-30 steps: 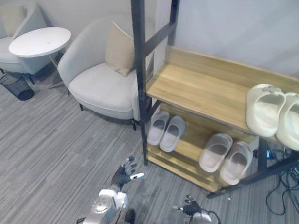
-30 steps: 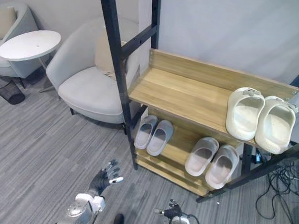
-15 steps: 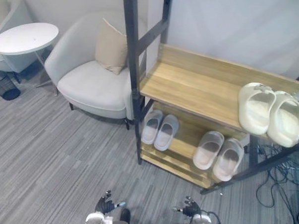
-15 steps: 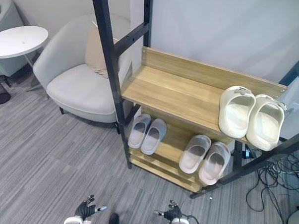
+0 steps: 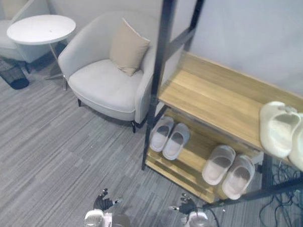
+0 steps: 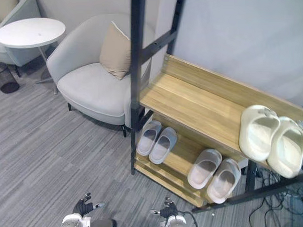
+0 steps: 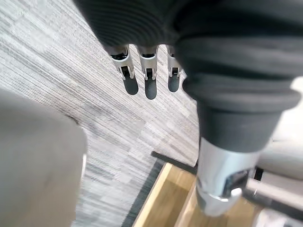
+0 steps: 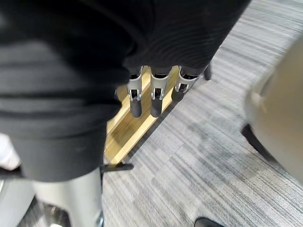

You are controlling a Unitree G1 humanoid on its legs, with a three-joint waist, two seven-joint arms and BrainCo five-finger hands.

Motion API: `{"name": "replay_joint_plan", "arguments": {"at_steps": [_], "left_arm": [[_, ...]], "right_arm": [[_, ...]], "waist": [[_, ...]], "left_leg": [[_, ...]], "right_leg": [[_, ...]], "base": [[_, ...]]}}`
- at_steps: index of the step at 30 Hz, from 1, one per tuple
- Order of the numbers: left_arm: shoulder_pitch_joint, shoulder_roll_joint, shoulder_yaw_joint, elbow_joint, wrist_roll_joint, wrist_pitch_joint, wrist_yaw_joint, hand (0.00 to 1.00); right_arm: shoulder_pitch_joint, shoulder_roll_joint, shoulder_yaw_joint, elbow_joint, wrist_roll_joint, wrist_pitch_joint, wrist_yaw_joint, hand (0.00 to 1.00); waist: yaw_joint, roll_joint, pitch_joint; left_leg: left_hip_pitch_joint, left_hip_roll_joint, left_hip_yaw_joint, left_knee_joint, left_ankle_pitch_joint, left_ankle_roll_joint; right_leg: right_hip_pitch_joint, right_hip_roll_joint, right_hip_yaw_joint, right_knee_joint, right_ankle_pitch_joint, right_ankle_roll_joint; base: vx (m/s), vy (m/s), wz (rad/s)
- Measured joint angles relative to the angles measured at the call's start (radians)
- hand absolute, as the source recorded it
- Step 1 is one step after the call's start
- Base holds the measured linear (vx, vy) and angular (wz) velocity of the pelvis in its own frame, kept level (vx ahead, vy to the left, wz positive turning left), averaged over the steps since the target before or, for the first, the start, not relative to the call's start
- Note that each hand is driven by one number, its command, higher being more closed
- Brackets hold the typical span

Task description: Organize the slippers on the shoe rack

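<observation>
The shoe rack [image 6: 192, 101] has a black frame and two wooden shelves. A cream pair of slippers [image 6: 271, 139] lies at the right end of the upper shelf. On the lower shelf [image 6: 182, 147] lie a grey pair [image 6: 157, 140] to the left and a pinkish-grey pair [image 6: 215, 171] to the right. My left hand [image 6: 83, 207] and right hand [image 6: 166, 211] hang low over the carpet in front of the rack. Both are open and hold nothing. Straight fingers [image 7: 146, 79] show in the left wrist view, and straight fingers [image 8: 154, 97] in the right wrist view.
A light grey armchair [image 6: 90, 83] with a beige cushion [image 6: 116, 51] stands left of the rack. A round white table [image 6: 30, 32], a black wire bin [image 6: 2, 77] and a second chair [image 6: 10, 7] are at the far left. Cables [image 6: 283, 209] lie right of the rack.
The camera has shifted, so the whole scene slid sideways. My left hand dropped from a raised reach to the bottom edge. The slippers kept their places on the rack.
</observation>
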Motion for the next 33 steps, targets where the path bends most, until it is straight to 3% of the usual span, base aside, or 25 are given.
{"name": "replay_joint_plan", "arguments": {"at_steps": [2, 3, 5, 6, 7, 10, 13, 17, 20, 22, 23, 25, 27, 30, 31, 32, 33], "left_arm": [[-0.012, 0.007, -0.002, 0.0, -0.02, 0.002, 0.01, 0.0], [-0.021, 0.009, -0.001, 0.0, -0.024, 0.001, 0.012, 0.0], [-0.033, 0.009, -0.002, -0.005, -0.032, -0.002, 0.014, 0.0], [-0.039, 0.01, -0.002, -0.008, -0.036, -0.003, 0.016, 0.0], [-0.047, 0.01, -0.002, -0.005, -0.039, -0.003, 0.014, 0.0], [-0.047, -0.034, -0.003, -0.008, -0.039, -0.005, 0.012, 0.0], [-0.025, -0.048, -0.003, 0.002, -0.039, -0.004, 0.009, 0.0], [-0.023, -0.035, -0.003, 0.005, -0.039, -0.005, 0.006, 0.0], [-0.034, -0.036, -0.003, 0.014, -0.039, -0.004, 0.005, 0.0], [-0.05, -0.039, -0.01, 0.013, -0.039, -0.003, 0.005, 0.0], [-0.059, -0.038, -0.024, 0.011, -0.039, -0.003, 0.006, 0.0], [-0.065, -0.035, -0.049, 0.005, -0.038, -0.003, 0.007, 0.0], [-0.068, -0.03, -0.059, -0.001, -0.03, -0.003, 0.006, 0.0], [-0.079, -0.035, -0.1, -0.009, -0.015, -0.003, 0.0, 0.0], [-0.084, -0.038, -0.1, 0.001, -0.006, -0.001, -0.005, 0.0], [-0.084, -0.042, -0.097, 0.021, 0.001, 0.003, -0.005, 0.0], [-0.088, -0.045, -0.096, 0.028, 0.003, 0.005, -0.006, 0.0]], "right_arm": [[0.005, -0.015, 0.0, -0.02, 0.018, -0.005, 0.014, 0.0], [0.015, -0.033, -0.002, -0.046, 0.044, -0.014, 0.021, 0.0], [0.036, -0.07, -0.005, -0.082, 0.079, -0.041, 0.023, 0.0], [0.039, -0.08, -0.011, -0.081, 0.078, -0.041, 0.022, 0.0], [0.049, -0.092, -0.038, -0.079, 0.079, -0.04, 0.027, 0.0], [0.027, -0.132, -0.053, -0.07, 0.078, -0.038, 0.03, 0.0], [0.007, -0.129, -0.053, -0.068, 0.078, -0.04, 0.031, 0.0], [-0.007, -0.09, -0.046, -0.065, 0.078, -0.043, 0.028, 0.0], [-0.019, -0.086, -0.032, -0.066, 0.077, -0.054, 0.027, 0.0], [-0.033, -0.084, -0.032, -0.064, 0.076, -0.054, 0.022, 0.0], [-0.034, -0.08, -0.033, -0.06, 0.076, -0.054, 0.019, 0.0], [-0.043, -0.063, -0.034, -0.06, 0.076, -0.054, 0.017, 0.0], [-0.069, -0.047, -0.042, -0.068, 0.076, -0.054, 0.015, 0.0], [-0.071, -0.051, -0.053, -0.084, 0.076, -0.054, 0.013, 0.0], [-0.07, -0.051, -0.07, -0.082, 0.076, -0.054, 0.014, 0.0], [-0.063, -0.057, -0.084, -0.085, 0.076, -0.053, 0.013, 0.0], [-0.062, -0.052, -0.089, -0.087, 0.076, -0.051, 0.012, 0.0]], "waist": [[-0.009, 0.004, 0.003], [-0.017, 0.005, 0.003], [-0.033, 0.003, 0.002], [-0.034, -0.001, 0.003], [-0.039, -0.015, 0.001], [-0.028, 0.061, 0.016], [-0.029, 0.075, 0.011], [-0.009, 0.035, 0.012], [0.0, 0.033, 0.014], [-0.001, 0.031, 0.019], [-0.002, 0.03, 0.02], [-0.008, 0.038, 0.025], [-0.021, 0.038, 0.027], [-0.05, 0.034, 0.029], [-0.054, 0.046, 0.031], [-0.053, 0.072, 0.043], [-0.056, 0.063, 0.048]], "left_leg": [[0.002, 0.004, -0.072, -0.016, 0.001, -0.002], [0.001, -0.005, -0.128, -0.034, 0.008, -0.01], [-0.001, -0.033, -0.211, -0.066, 0.027, -0.022], [-0.004, -0.048, -0.243, -0.068, 0.028, -0.027], [-0.016, -0.077, -0.297, -0.059, 0.02, -0.043], [-0.048, -0.022, -0.324, -0.065, 0.024, -0.073], [-0.061, 0.019, -0.337, -0.108, 0.053, -0.12], [-0.034, 0.046, -0.343, -0.126, 0.057, -0.126], [-0.048, 0.027, -0.34, -0.108, 0.058, -0.127], [-0.111, 0.014, -0.239, -0.066, 0.087, -0.138], [-0.143, 0.018, -0.099, -0.056, 0.111, -0.112], [-0.176, 0.069, 0.2, -0.036, 0.11, -0.02], [-0.214, 0.107, 0.455, 0.029, 0.119, 0.037], [-0.21, 0.059, 0.574, -0.051, 0.149, 0.124], [-0.195, 0.104, 0.738, 0.028, 0.046, 0.148], [-0.188, 0.131, 0.751, 0.07, -0.008, 0.121], [-0.179, 0.102, 0.719, 0.045, 0.005, 0.123]], "right_leg": [[-0.018, 0.082, 0.031, -0.077, -0.105, -0.037], [-0.024, 0.135, 0.072, -0.178, -0.127, -0.035], [-0.021, 0.187, 0.17, -0.372, -0.123, -0.03], [-0.013, 0.19, 0.185, -0.438, -0.116, -0.032], [0.003, 0.179, 0.179, -0.488, -0.051, -0.039], [0.037, 0.213, 0.056, -0.518, -0.064, -0.064], [0.093, 0.253, -0.029, -0.597, -0.044, -0.091], [0.187, 0.292, -0.074, -0.676, -0.039, -0.099], [0.216, 0.289, -0.095, -0.712, -0.034, -0.097], [0.216, 0.266, -0.135, -0.716, -0.028, -0.094], [0.217, 0.252, -0.158, -0.714, -0.026, -0.095], [0.218, 0.252, -0.185, -0.693, -0.026, -0.095], [0.219, 0.252, -0.212, -0.674, -0.033, -0.09], [0.232, 0.206, -0.317, -0.669, -0.051, -0.086], [0.244, 0.199, -0.37, -0.653, -0.076, -0.062], [0.259, 0.213, -0.398, -0.605, -0.099, -0.044], [0.268, 0.199, -0.411, -0.592, -0.104, -0.043]], "base": [[0.11, -0.079, 1.14], [0.14, -0.141, 1.37], [0.17, -0.217, 1.43], [0.15, -0.278, 1.59], [0.12, -0.291, 1.62], [0.16, -0.234, 1.02], [0.16, -0.199, 0.77], [0.11, -0.123, 0.57], [0.06, -0.048, 0.27], [0.0, 0.02, 0.67], [-0.01, 0.096, 0.85], [-0.03, 0.126, 0.74], [-0.04, 0.15, 0.85], [-0.01, 0.155, 1.12], [0.06, 0.238, 1.11], [0.05, 0.182, 1.03], [0.02, 0.163, 1.19]]}}
